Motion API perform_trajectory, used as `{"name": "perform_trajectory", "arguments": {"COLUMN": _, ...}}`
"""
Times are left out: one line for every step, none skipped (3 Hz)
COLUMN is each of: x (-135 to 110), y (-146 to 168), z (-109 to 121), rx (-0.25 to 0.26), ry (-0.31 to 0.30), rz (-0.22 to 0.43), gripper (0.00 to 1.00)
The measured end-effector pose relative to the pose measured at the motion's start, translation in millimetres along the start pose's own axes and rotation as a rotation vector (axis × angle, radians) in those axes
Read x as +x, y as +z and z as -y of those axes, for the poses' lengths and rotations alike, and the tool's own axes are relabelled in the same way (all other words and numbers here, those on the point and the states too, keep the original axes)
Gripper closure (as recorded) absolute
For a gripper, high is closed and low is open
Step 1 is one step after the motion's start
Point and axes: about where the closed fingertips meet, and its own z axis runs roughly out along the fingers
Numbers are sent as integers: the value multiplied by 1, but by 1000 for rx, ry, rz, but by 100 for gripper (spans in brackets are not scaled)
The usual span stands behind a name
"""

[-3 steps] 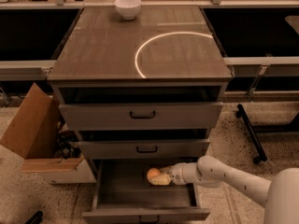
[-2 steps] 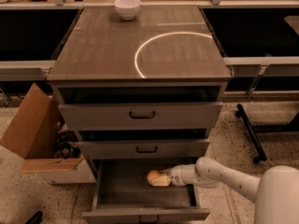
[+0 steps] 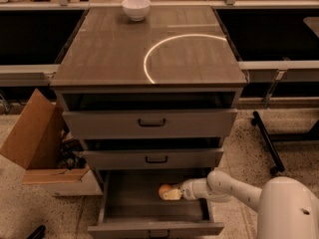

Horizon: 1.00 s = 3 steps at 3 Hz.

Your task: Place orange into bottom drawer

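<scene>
Stretched in from the right, hand [image 3: 173, 194] low inside the open bottom drawer [image 3: 130, 205]; orange [image 3: 163, 190] right at its tip, on the left side, touching it, within the drawer; cannot tell whether clasped or merely pressed against; white bowl [image 3: 136, 7] well apart, up on the table [image 3: 114, 59].

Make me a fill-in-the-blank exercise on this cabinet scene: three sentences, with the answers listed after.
1. The open drawer that the end effector reaches into is the ___ of three.
2. The end effector is opening at the orange, which is ___ that drawer.
3. The white bowl stands on ___ of the cabinet.

Missing words: bottom; inside; top
</scene>
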Motion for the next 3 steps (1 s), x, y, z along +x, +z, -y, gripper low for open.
{"name": "perform_trajectory", "arguments": {"x": 11, "y": 8, "z": 12, "rx": 7, "ry": 33, "rz": -1, "gripper": 63}}
{"name": "perform_trajectory", "arguments": {"x": 15, "y": 9, "z": 17, "rx": 9, "ry": 43, "rz": 7, "gripper": 40}}
{"name": "perform_trajectory", "arguments": {"x": 18, "y": 5, "z": 19, "rx": 9, "ry": 51, "rz": 21, "gripper": 16}}
